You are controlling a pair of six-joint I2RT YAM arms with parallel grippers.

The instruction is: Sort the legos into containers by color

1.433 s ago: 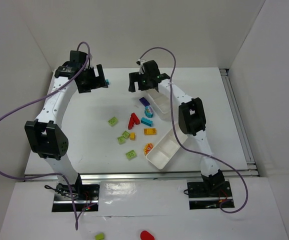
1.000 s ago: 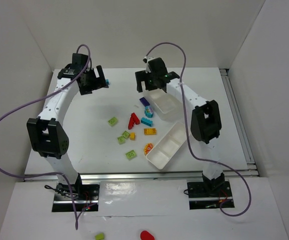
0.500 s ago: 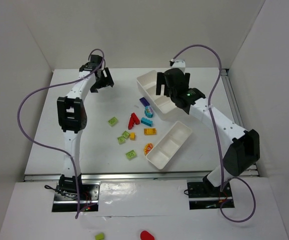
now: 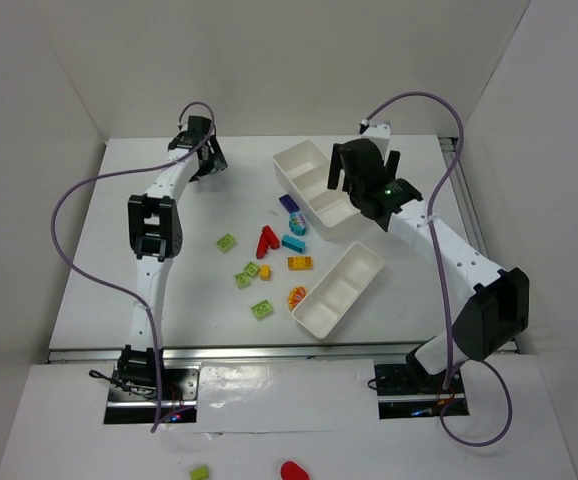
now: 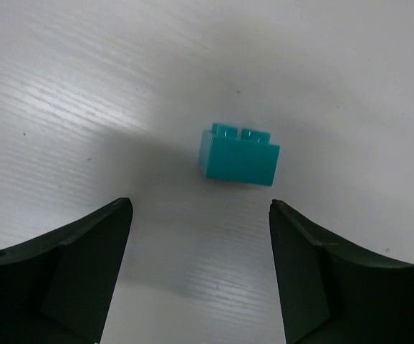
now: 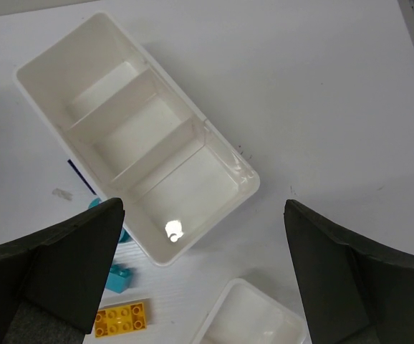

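Observation:
A teal brick (image 5: 239, 154) lies on the table just ahead of my open, empty left gripper (image 5: 200, 206), which is at the far left of the table (image 4: 209, 160). My right gripper (image 6: 203, 208) is open and empty above the far white tray (image 6: 142, 140), also seen from above (image 4: 314, 190). The tray's three compartments are empty. The near tray (image 4: 337, 290) also looks empty. Loose bricks lie between the arms: lime green (image 4: 227, 242), red (image 4: 266, 240), teal (image 4: 293, 243), orange-yellow (image 4: 300, 263) and purple (image 4: 289, 203).
More green bricks (image 4: 262, 310) and a red-and-yellow round piece (image 4: 296, 297) lie left of the near tray. White walls close the table at the back and sides. A metal rail (image 4: 474, 230) runs along the right edge.
My left arm has stretched out toward the far left corner over the teal brick. My right arm has swung right and back, uncovering the far tray.

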